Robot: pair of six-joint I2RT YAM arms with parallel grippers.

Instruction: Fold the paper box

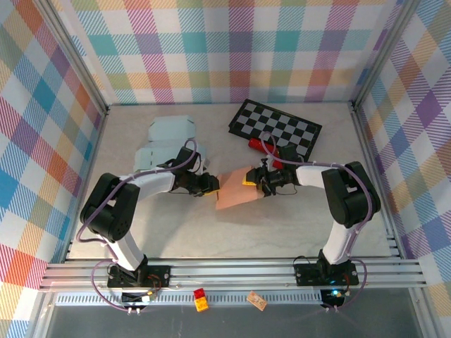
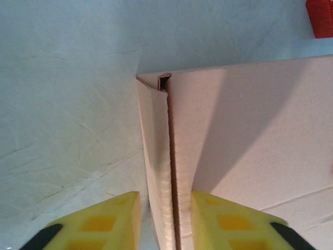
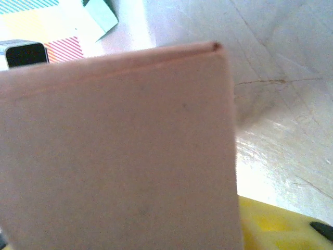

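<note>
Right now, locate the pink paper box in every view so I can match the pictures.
Top external: paper box near the centre, below and left of the checkerboard.
Left wrist: paper box across the centre and right, its folded edge running up from the bottom.
Right wrist: paper box across the left and centre.
Shared landmark: the pale table beside it.

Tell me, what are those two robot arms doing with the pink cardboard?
They are folding a pink paper box in the middle of the table. The left arm has its yellow jaws on either side of a folded-up edge, with a little gap. The right arm reaches in from the other side and meets the box at its corner. The box is only partly folded.
</note>
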